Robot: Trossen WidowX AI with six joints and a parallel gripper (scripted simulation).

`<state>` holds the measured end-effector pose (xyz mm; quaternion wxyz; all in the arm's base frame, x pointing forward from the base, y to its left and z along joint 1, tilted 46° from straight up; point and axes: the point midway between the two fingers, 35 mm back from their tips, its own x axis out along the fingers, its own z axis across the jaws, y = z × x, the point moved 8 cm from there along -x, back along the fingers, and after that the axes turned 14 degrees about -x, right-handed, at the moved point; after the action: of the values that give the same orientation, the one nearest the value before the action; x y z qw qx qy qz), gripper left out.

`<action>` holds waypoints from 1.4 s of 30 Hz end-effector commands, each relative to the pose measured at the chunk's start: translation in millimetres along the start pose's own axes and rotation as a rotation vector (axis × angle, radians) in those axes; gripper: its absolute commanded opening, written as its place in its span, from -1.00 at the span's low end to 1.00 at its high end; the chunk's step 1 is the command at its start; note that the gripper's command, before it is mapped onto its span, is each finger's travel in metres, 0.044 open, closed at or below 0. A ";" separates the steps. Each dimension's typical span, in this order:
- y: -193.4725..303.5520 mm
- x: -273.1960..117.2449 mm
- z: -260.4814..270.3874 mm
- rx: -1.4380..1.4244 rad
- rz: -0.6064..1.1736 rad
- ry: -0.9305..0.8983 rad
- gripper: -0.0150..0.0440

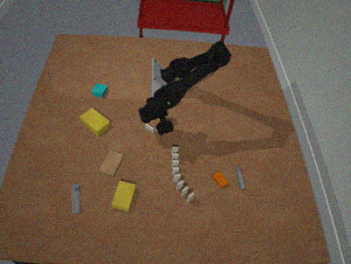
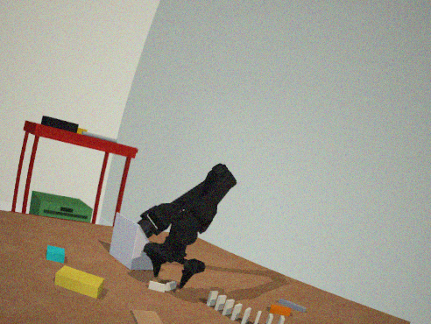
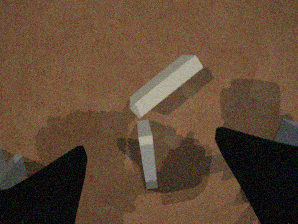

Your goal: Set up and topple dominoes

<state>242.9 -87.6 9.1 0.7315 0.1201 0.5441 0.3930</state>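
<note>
My gripper (image 1: 157,122) (image 2: 169,280) (image 3: 152,144) is open and empty, low over two loose white dominoes. In the wrist view one domino (image 3: 147,155) lies below the gap between the fingertips; the other domino (image 3: 167,86) lies angled just beyond it, their ends close together. The exterior view shows both, a left domino (image 2: 157,285) and a right domino (image 2: 171,286). The top view shows one loose domino (image 1: 150,127); the gripper hides the other. Several white dominoes stand in a curved row, from its near-gripper end domino (image 1: 175,150) (image 2: 212,299) to its far end domino (image 1: 190,198).
A grey wedge block (image 1: 156,81) (image 2: 124,245) stands behind the gripper. A cyan block (image 1: 99,90) (image 2: 55,254), two yellow blocks (image 1: 95,121) (image 1: 123,196) and a tan flat piece (image 1: 111,163) lie left of the row. An orange block (image 1: 220,180) and a grey bar (image 1: 240,178) lie right.
</note>
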 end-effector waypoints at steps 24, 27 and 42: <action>-0.3 21.1 1.5 -0.001 -0.003 -0.009 0.47; -0.3 21.1 1.5 -0.001 -0.003 -0.009 0.20; -0.3 21.1 1.5 -0.001 -0.003 -0.009 -0.41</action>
<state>246.3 -73.1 -5.2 0.7344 0.1192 0.5413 0.3917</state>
